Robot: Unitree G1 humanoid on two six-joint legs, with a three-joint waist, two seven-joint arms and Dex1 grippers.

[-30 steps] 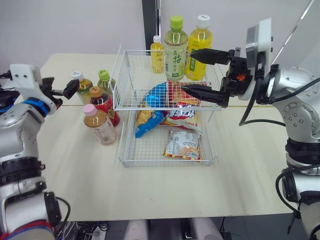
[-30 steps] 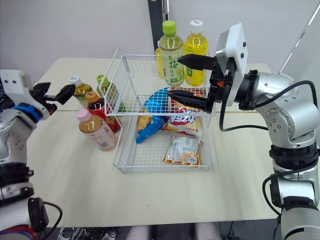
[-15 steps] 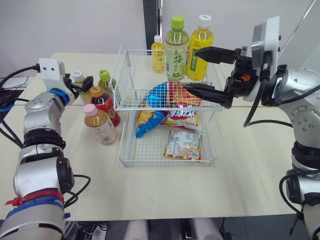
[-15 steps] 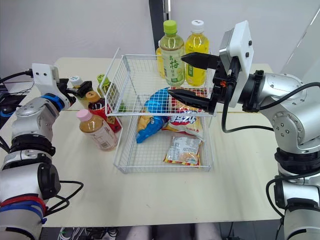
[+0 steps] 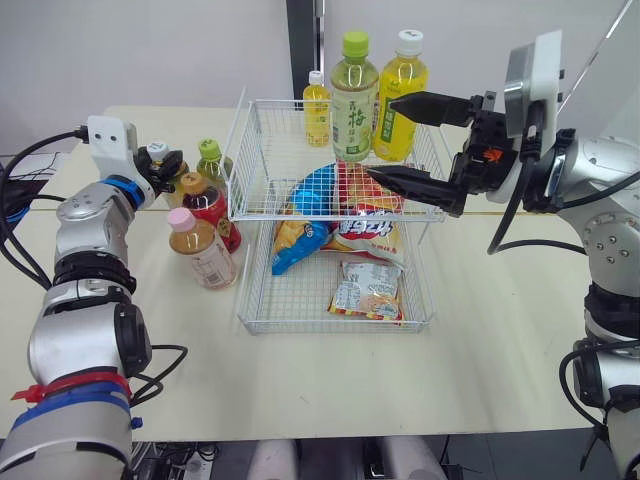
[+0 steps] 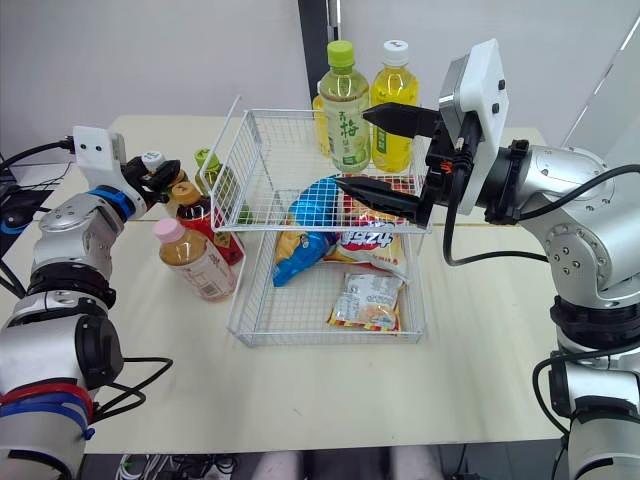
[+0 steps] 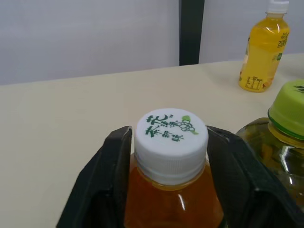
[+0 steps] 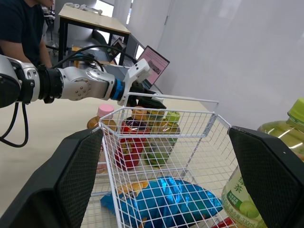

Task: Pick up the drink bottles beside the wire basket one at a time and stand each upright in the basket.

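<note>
Left of the two-tier wire basket (image 5: 262, 160) stands a cluster of bottles. One has a white cap and amber tea (image 7: 171, 137), one a green cap (image 5: 207, 152), one a brown cap and red label (image 5: 206, 206), and one a pink cap (image 5: 198, 250). My left gripper (image 5: 166, 166) is shut on the white-capped bottle, its black fingers (image 7: 111, 166) pressed against both sides of the cap. My right gripper (image 5: 382, 140) hangs open over the basket's upper tier, close to a tall green tea bottle (image 5: 352, 100) and a yellow bottle (image 5: 400, 95) at the back.
Snack bags (image 5: 365, 290) lie in the basket's lower tier, and a blue bag (image 5: 318, 190) sits under the upper shelf. A small yellow bottle (image 5: 315, 108) stands behind the basket. A person (image 8: 19, 28) sits at a far desk. Bare tabletop (image 5: 330, 380) spreads in front of the basket.
My left arm swung in toward the bottle cluster and its fingers closed around the white cap. The right gripper lifted slightly and stays open.
</note>
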